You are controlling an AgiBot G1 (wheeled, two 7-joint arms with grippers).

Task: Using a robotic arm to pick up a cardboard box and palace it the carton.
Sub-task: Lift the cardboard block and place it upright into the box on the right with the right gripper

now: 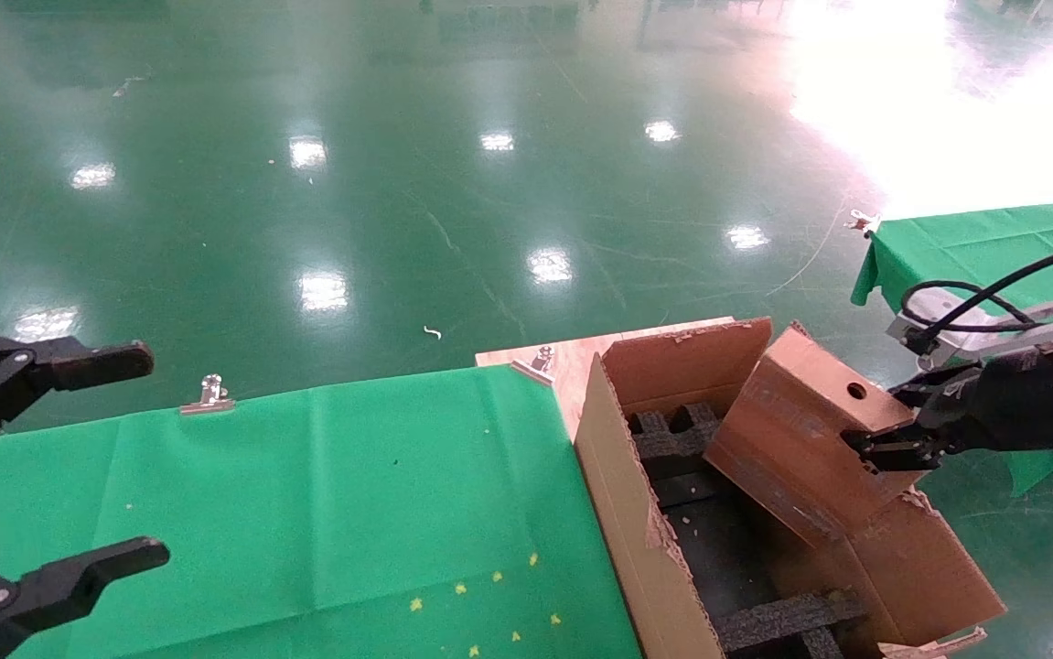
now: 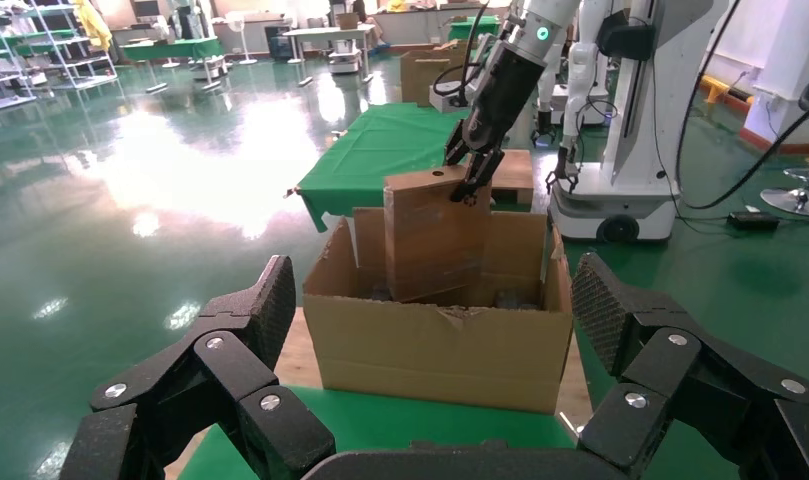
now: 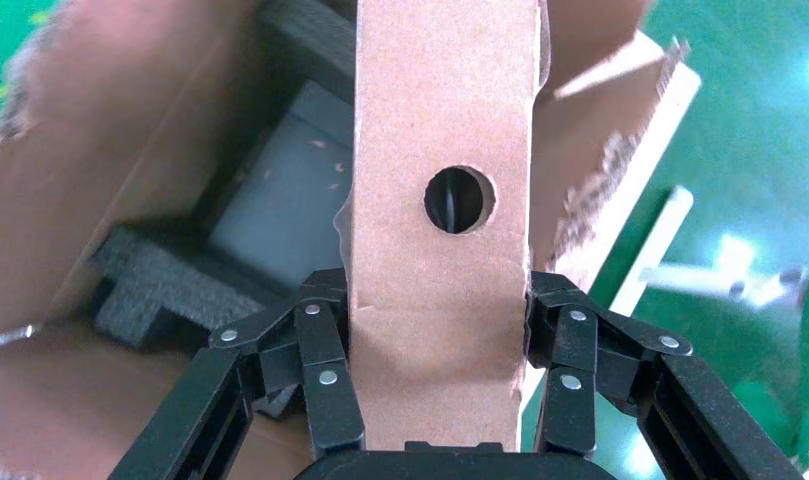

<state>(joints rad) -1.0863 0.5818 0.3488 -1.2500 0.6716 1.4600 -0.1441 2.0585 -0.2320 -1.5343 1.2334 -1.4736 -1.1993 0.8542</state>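
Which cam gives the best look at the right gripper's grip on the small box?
Right wrist view: the right gripper clamps the cardboard box on both broad sides, just below its round hole. Head view shows the grip side-on, box tilted over the carton. Left wrist view shows it small and distant.

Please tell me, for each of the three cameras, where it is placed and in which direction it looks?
Head view: on the head, looking down at the green table and carton; both hands show.
Left wrist view: behind the open left hand, facing the carton and the right hand.
Right wrist view: behind the right hand, looking down past the cardboard box.
All three share the box and carton.
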